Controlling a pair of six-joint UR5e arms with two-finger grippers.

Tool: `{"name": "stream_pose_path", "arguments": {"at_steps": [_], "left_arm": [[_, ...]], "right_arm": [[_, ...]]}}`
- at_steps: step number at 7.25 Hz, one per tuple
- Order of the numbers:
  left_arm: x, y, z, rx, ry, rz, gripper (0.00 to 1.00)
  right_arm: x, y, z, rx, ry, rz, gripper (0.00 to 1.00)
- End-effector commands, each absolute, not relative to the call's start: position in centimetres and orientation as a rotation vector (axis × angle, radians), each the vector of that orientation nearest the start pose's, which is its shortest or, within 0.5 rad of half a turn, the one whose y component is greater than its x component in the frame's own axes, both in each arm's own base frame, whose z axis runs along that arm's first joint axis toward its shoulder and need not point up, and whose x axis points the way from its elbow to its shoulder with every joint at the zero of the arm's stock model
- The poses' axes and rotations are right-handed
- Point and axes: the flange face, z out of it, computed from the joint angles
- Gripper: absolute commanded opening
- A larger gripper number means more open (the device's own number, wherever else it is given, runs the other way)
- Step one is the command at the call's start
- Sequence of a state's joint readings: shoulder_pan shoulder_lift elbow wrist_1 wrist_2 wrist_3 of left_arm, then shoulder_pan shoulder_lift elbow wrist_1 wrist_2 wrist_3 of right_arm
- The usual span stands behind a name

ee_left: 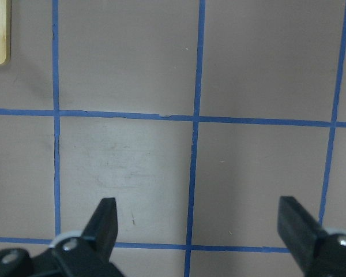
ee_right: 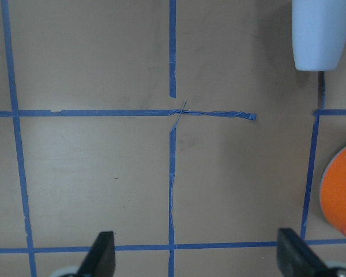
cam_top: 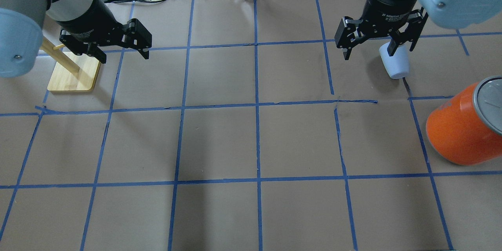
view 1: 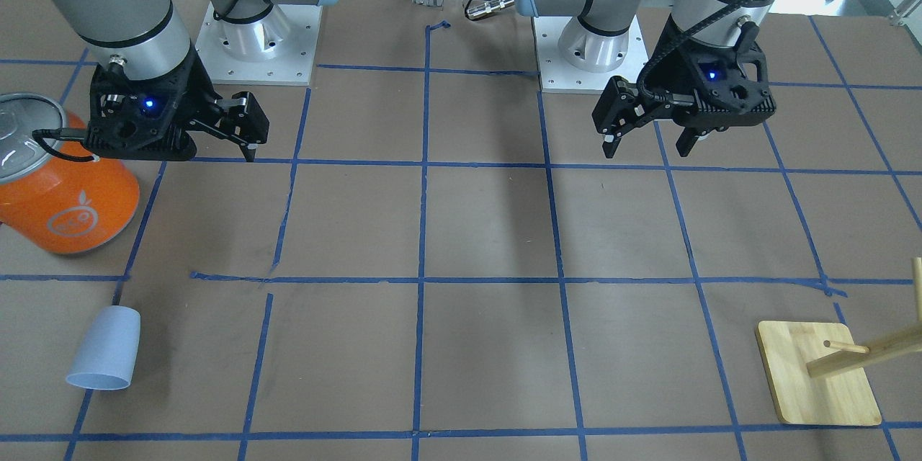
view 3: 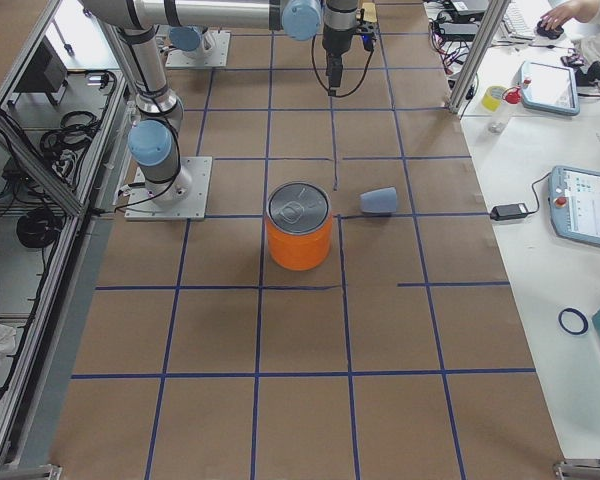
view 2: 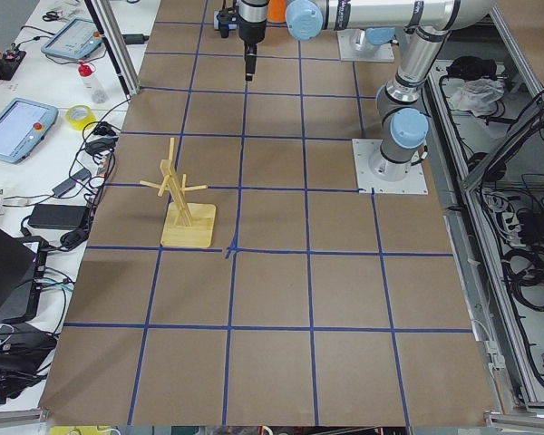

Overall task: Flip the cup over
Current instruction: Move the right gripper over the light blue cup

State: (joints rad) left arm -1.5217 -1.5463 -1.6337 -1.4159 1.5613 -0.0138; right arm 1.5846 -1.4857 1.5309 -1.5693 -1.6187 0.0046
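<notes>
The pale blue-lavender cup (view 1: 104,349) lies on its side on the brown table, near the far edge on my right. It also shows in the overhead view (cam_top: 397,66), the right side view (view 3: 378,200) and the right wrist view (ee_right: 318,34). My right gripper (cam_top: 368,53) is open and empty. It hangs above the table, and the cup sits beyond its right finger, not between the fingers (ee_right: 101,257). My left gripper (cam_top: 124,57) is open and empty over bare table on the other side, and its wrist view shows its fingers (ee_left: 104,222) spread wide.
A large orange can with a silver top (cam_top: 459,133) stands near the cup on the right. A wooden peg stand on a square base (cam_top: 74,76) is at the far left. Blue tape lines (cam_top: 257,106) grid the table.
</notes>
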Motion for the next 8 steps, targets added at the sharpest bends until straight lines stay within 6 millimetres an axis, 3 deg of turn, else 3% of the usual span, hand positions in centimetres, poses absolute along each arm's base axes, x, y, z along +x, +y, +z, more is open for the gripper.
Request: {"name": "stream_pose_path", "arguments": {"at_steps": [1,3,4,5,7,8], "left_arm": [[-11.0,-49.8,48.4,-0.098,3.142,-0.179,1.0],[-11.0,-49.8,48.4,-0.098,3.142,-0.179,1.0],[-11.0,-49.8,48.4,-0.098,3.142,-0.179,1.0],[-11.0,-49.8,48.4,-0.098,3.142,-0.179,1.0],[-11.0,-49.7,48.3,-0.096,3.143,-0.172,1.0],[-11.0,-49.7,48.2,-0.096,3.143,-0.172,1.0]], "right_arm": [[13.6,-52.2,46.2,-0.017,3.189,0.078,1.0],[12.4,-53.1,45.6,0.006,3.187,0.069,1.0],[10.2,-54.2,44.3,0.063,3.183,0.114,1.0],[6.0,-55.0,43.6,0.173,3.173,0.151,1.0],[3.4,-55.8,43.7,0.242,3.188,0.105,1.0],[2.7,-58.2,41.3,0.28,3.188,0.046,1.0]]}}
